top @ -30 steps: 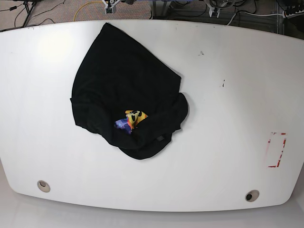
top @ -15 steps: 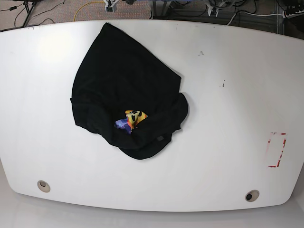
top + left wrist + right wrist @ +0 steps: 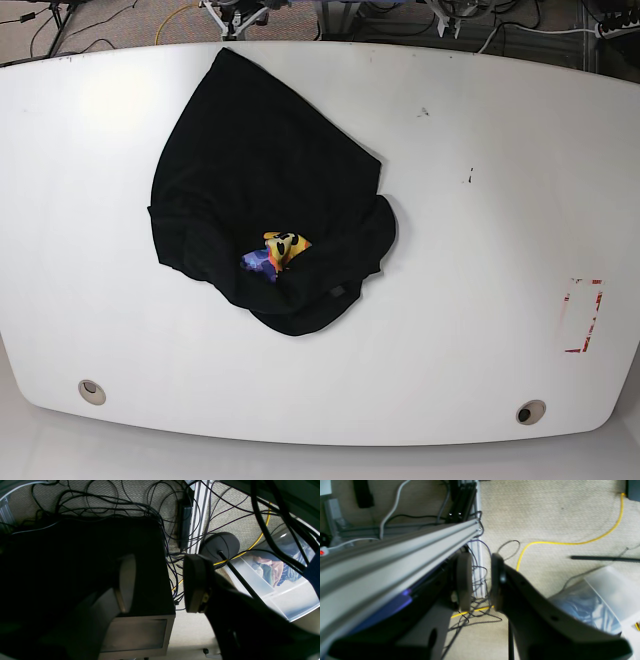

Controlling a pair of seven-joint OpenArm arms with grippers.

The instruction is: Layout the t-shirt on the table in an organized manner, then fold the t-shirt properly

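Looking down at your table [image 3: 480, 250], you've got the t-shirt [image 3: 260, 190] bunched in a dark heap left of centre, its far tip reaching the far edge. A sliver of the yellow face and purple patch [image 3: 275, 252] peeks from the near folds. The red-outlined mark [image 3: 583, 316] sits well apart at the near right. Your left gripper [image 3: 160, 583] hangs off the table over a cable tangle [image 3: 100, 502] and dark box [image 3: 82, 562], jaws parted, holding nothing. Your right gripper [image 3: 480, 582] hovers above carpet beside an aluminium rail [image 3: 395, 547], pads narrowly apart, empty.
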